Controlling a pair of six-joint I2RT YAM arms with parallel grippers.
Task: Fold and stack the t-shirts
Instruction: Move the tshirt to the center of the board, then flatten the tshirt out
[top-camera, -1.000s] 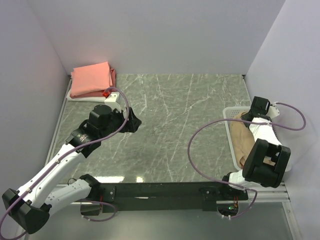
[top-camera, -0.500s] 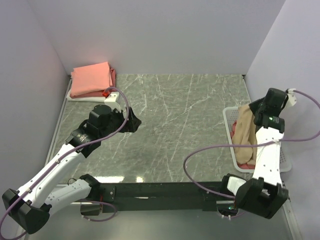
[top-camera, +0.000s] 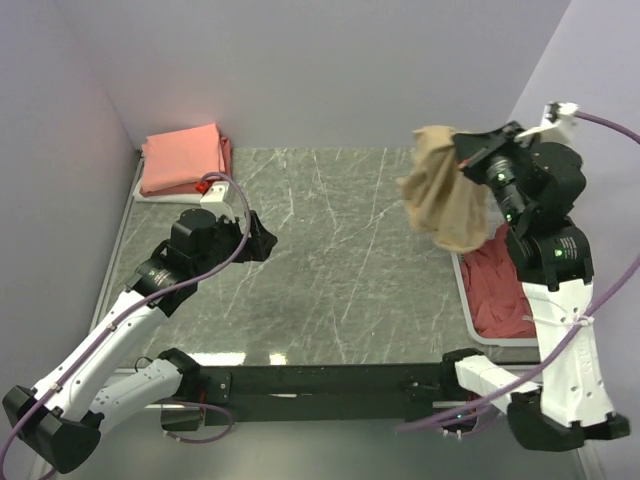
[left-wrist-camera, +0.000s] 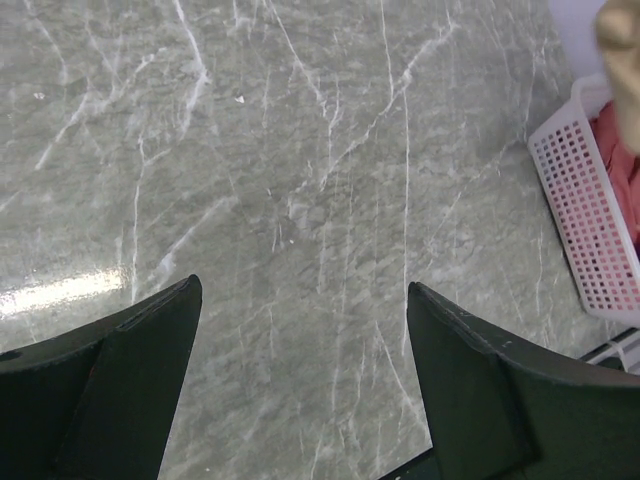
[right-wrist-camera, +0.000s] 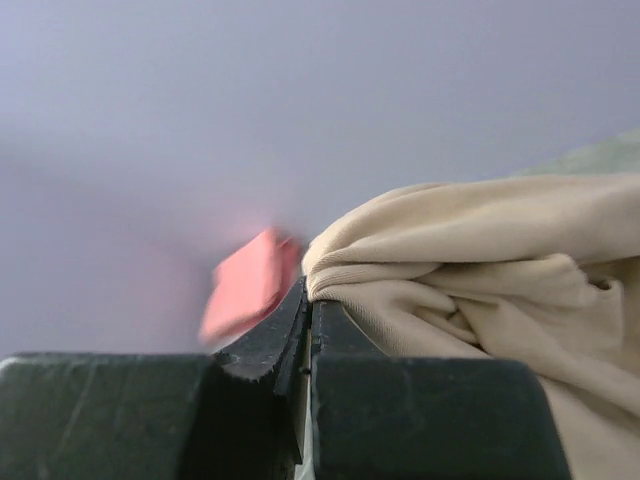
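I can read no writing, brand, number or sign in any view. The tan t-shirt (top-camera: 445, 195) pinched in my right gripper (right-wrist-camera: 308, 305) shows plain cloth only. The white basket (left-wrist-camera: 585, 215) below that hand bears no marking I can make out.

We count two grippers, the left gripper (top-camera: 265, 240) and the right gripper (top-camera: 462, 150), over one table (top-camera: 350, 260) with one white basket (top-camera: 465, 296). Unfolded shirts number two: one tan t-shirt (top-camera: 440, 200) and one dusty red t-shirt (top-camera: 500, 285). One folded pile (top-camera: 182, 160) shows three colours.
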